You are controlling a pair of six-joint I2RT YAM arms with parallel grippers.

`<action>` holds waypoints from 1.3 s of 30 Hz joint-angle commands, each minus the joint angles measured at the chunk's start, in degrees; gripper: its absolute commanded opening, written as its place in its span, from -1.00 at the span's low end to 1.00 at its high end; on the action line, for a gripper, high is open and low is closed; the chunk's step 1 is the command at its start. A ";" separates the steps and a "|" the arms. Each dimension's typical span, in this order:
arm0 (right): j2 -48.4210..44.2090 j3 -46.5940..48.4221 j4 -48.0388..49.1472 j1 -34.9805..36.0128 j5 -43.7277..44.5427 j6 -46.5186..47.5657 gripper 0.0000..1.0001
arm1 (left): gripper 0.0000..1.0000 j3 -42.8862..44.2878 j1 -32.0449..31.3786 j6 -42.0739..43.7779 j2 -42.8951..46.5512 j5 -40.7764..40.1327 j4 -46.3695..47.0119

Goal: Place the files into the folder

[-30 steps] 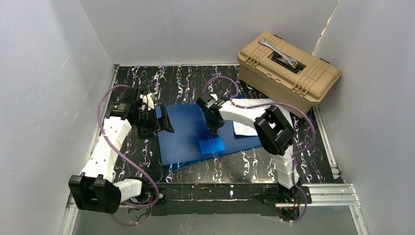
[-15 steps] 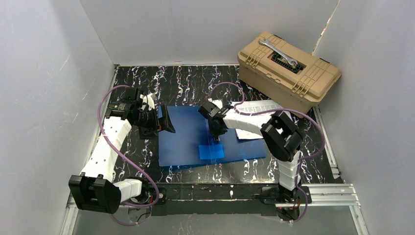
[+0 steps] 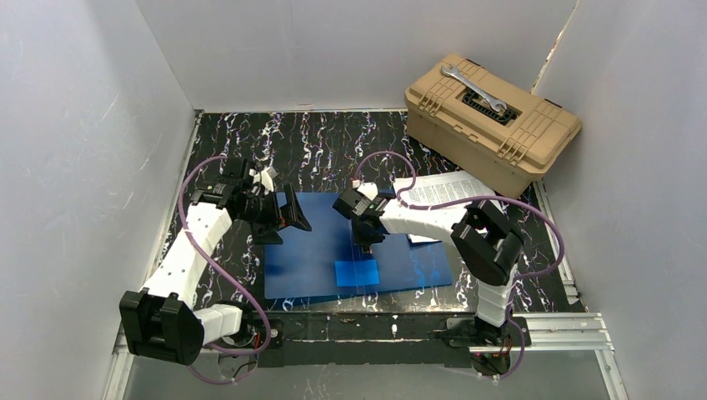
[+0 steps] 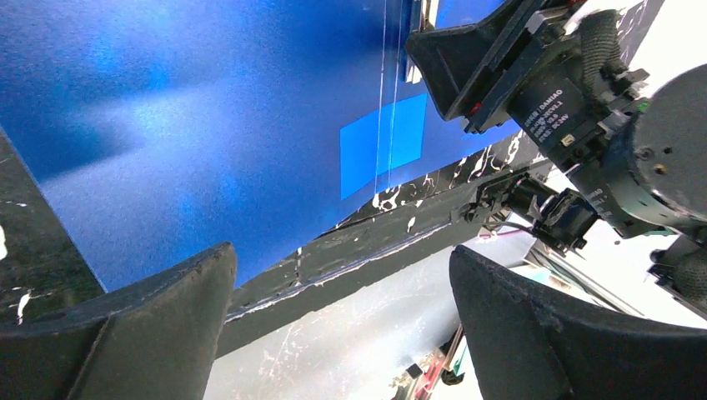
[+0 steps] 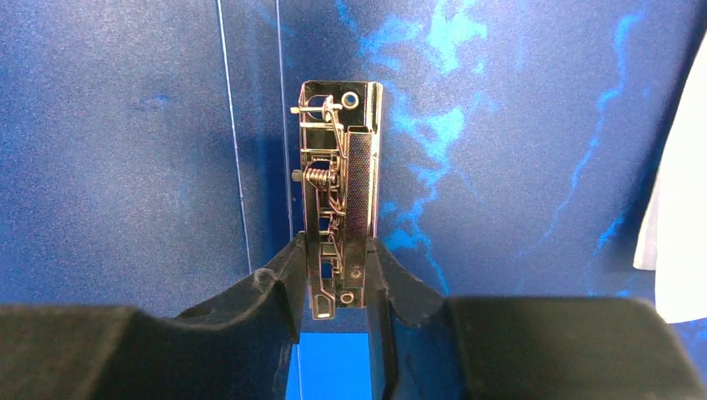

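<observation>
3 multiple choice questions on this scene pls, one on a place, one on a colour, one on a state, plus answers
1. Where does the wrench lie?
A on the toolbox lid
B on the folder
C on the bare table

2. What colour is the folder?
A red
B blue
C green

3. The right gripper is:
A open above the wrench
B shut on the metal clip inside the folder
C shut on a pen

Answers: 1 A, it lies across the tan lid. 2 B, glossy blue in every view. 3 B, the right wrist view shows both fingers pressed on the clip's sides.

Blue folder (image 3: 308, 250); tan toolbox (image 3: 492, 125); black-marbled table (image 3: 325, 142)
</observation>
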State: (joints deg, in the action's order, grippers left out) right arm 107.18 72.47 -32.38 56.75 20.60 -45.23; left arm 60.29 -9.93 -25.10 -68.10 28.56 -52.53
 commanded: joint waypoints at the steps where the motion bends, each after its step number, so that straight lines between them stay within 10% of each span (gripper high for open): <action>1: -4.73 1.23 -1.58 0.29 1.04 -1.49 -0.17 | 0.96 -2.12 -1.90 -3.37 0.73 2.67 3.39; 9: -9.27 1.47 -3.29 0.68 0.54 -0.47 0.01 | 0.96 -4.85 -4.67 -5.25 -0.06 -0.43 5.67; 39: -4.59 -2.15 0.11 3.57 -2.14 -0.21 -0.53 | 0.82 -14.27 -14.30 -9.33 -8.19 -20.64 8.36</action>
State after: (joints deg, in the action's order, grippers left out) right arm 102.28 70.50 -33.74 59.90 18.24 -45.21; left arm 47.29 -23.75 -33.74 -75.24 10.41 -43.64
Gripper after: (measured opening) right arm 0.240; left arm 0.912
